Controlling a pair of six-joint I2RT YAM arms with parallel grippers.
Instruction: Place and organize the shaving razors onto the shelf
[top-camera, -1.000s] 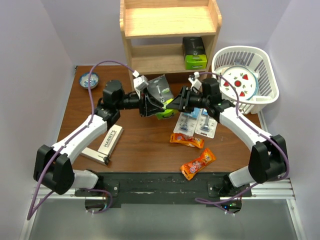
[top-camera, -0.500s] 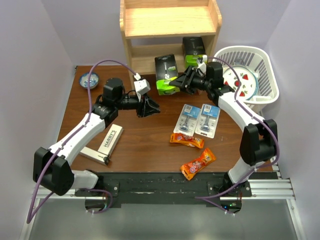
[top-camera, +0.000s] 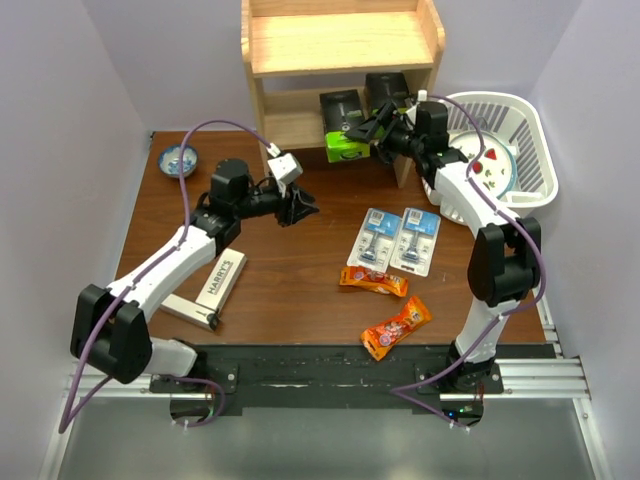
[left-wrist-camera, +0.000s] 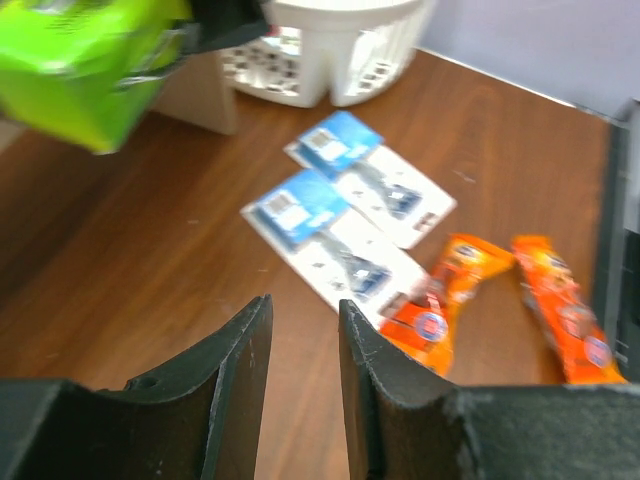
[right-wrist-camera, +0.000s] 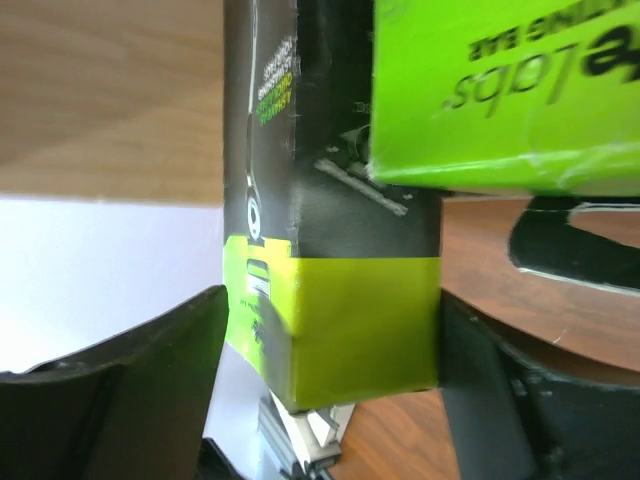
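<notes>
Wooden shelf (top-camera: 340, 45) seemingly holds both black boxes (top-camera: 340, 108).

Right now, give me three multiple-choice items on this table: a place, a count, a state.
1. The HARRY'S box lies: A left of the blister cards; B right of them; C between them.
2. Orange snack packets on the table: A one; B two; C three.
3. The left gripper is: A empty; B holding a blister card; C holding a snack packet.
Answers: A, the box lies far to their left; B, two lie near the cards; A, nothing sits between its parted fingers.
</notes>
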